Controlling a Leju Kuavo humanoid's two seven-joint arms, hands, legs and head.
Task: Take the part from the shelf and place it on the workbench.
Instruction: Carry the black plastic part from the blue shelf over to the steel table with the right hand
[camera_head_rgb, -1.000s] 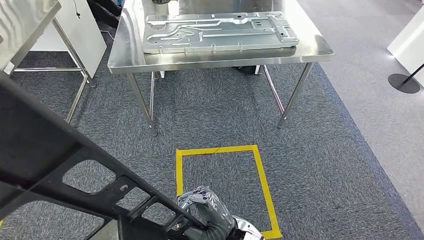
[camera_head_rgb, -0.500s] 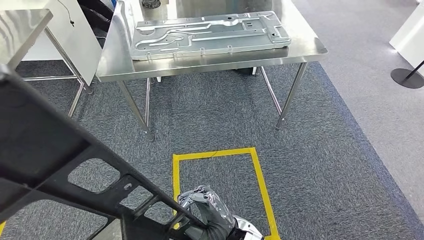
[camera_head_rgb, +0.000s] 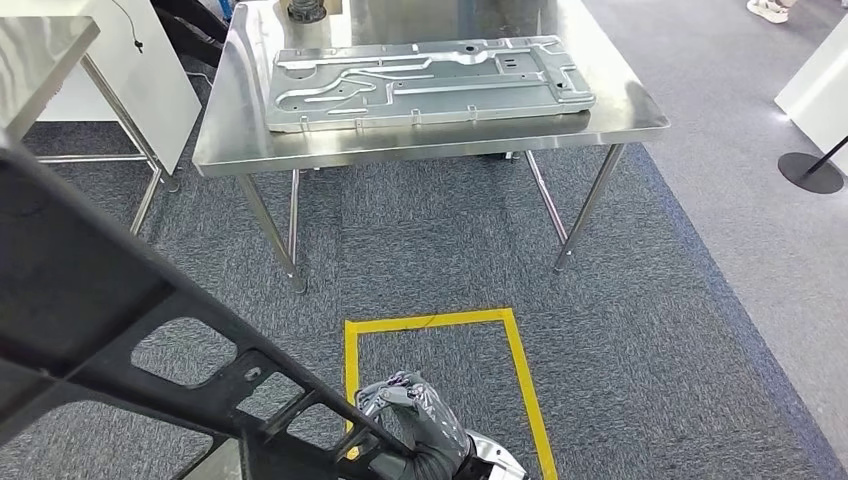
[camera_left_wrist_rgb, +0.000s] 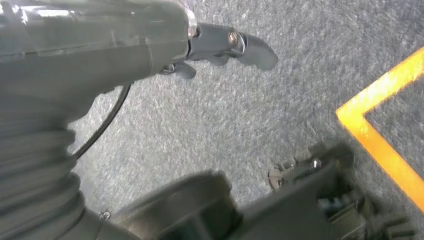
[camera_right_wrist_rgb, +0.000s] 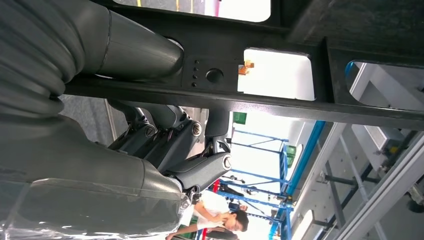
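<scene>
The right robot hand (camera_head_rgb: 415, 420) clamps the lower edge of the large black openwork frame part (camera_head_rgb: 120, 330), carried tilted and well short of the steel counter (camera_head_rgb: 640, 105) ahead; the left robot hand (camera_left_wrist_rgb: 220, 47) hangs with fingers apart over carpet.

The right hand (camera_head_rgb: 415, 425) grips the black frame part (camera_head_rgb: 120, 330) low in view. Ahead, a stamped metal panel (camera_head_rgb: 425, 80) lies across the steel table (camera_head_rgb: 620, 115), beyond a yellow-taped floor square (camera_head_rgb: 525, 370).
</scene>
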